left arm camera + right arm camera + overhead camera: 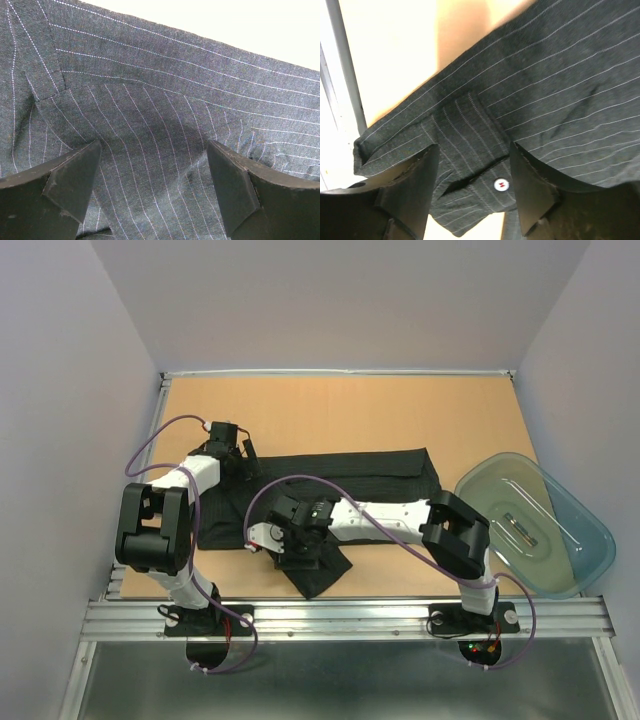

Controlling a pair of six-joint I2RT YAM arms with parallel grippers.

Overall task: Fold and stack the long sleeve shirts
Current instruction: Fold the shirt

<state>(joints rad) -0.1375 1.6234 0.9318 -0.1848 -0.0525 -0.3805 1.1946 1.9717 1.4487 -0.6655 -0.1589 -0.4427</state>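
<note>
- Pale walls (330, 300) close in the worktop (340, 410), a tan board, on three sides.
- The shirt (370, 475), black with fine pale pinstripes, lies across the middle of the worktop as a long band running left to right. One dark flap of it juts toward the near edge, just left of centre.
- A clear plastic tub (590, 530) sits at the right edge, just beside the shirt's right end, and part of it hangs off the board. Something small lies in it, too faint to make out.
- The right arm (380, 518) reaches leftward low over the near side of the shirt and hides a strip of cloth beneath it. The left arm (155, 525) folds up and forward over the shirt's left end.
- A metal rail (350, 618) runs along the near edge and carries both bases.
- Purple cables (150, 445) loop off each arm; the right arm's loop arches above the shirt.
- The left hand (154, 150) hangs close over the left end of the shirt, its fingers spread as wide as they go. Striped cloth lies flat and loose below the gap, and nothing is gripped.
- The right hand (474, 155) stands over the near flap with its fingers partly apart, one either side of a sleeve cuff (465, 135). The cuff lies between them and does not look pinched.
- A small white button (501, 185) on that cuff lies just beside the inner face of one finger.
</note>
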